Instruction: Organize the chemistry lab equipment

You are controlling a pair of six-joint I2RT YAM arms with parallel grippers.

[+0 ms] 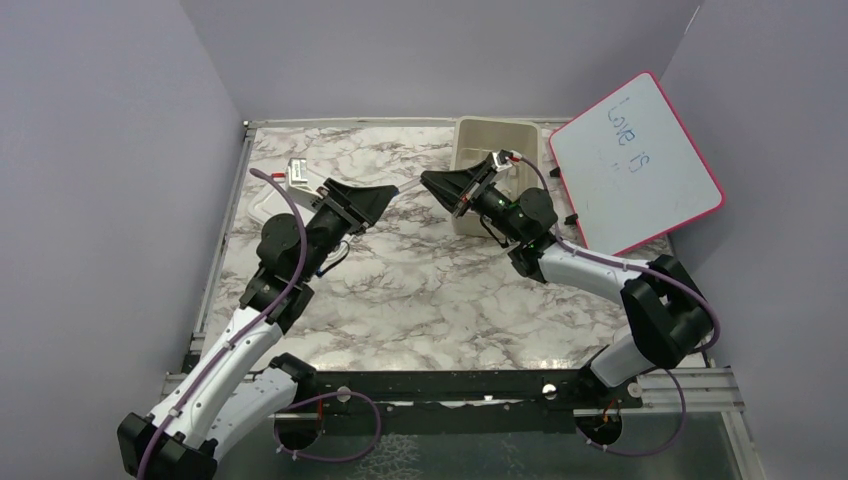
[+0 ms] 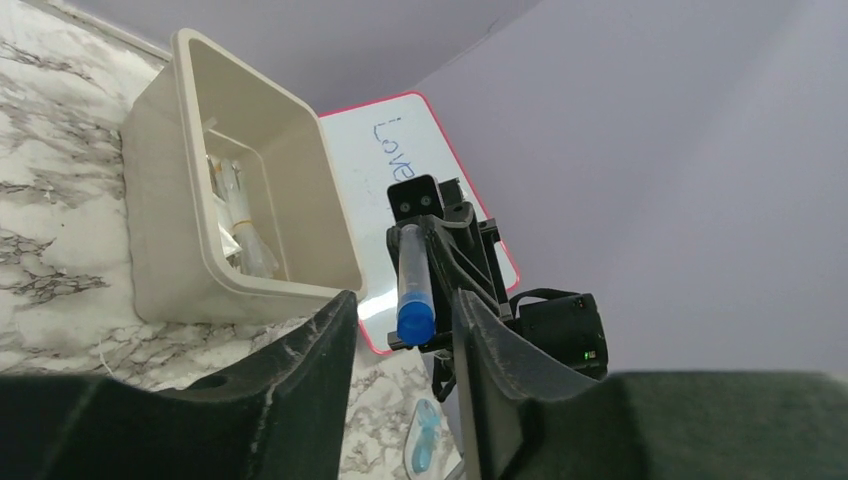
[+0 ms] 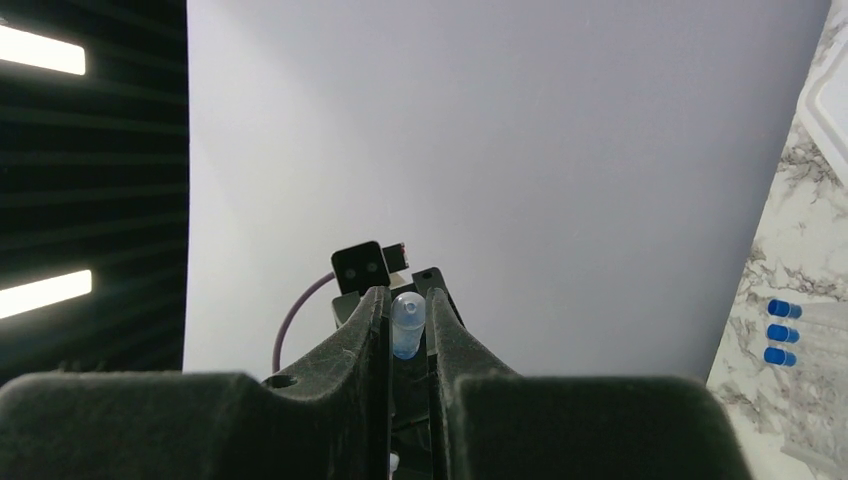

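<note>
Clear thin tube [image 2: 413, 265] with blue cap [image 2: 415, 322] is hanging above the bench [image 1: 420, 290], left of the tub [image 2: 170, 230]. Long axis is running left-right, cap pointing left. Right pincer [image 3: 405, 300] is pinching the clear end. Left pincer [image 2: 405, 300] is standing spread around the cap, with gaps either side.

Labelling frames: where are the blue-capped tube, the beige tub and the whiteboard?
blue-capped tube [image 2: 413, 265]: left wrist view, clear body.
beige tub [image 2: 160, 230]: left wrist view, outer wall.
whiteboard [image 1: 650, 190]: top external view, white face.
</note>
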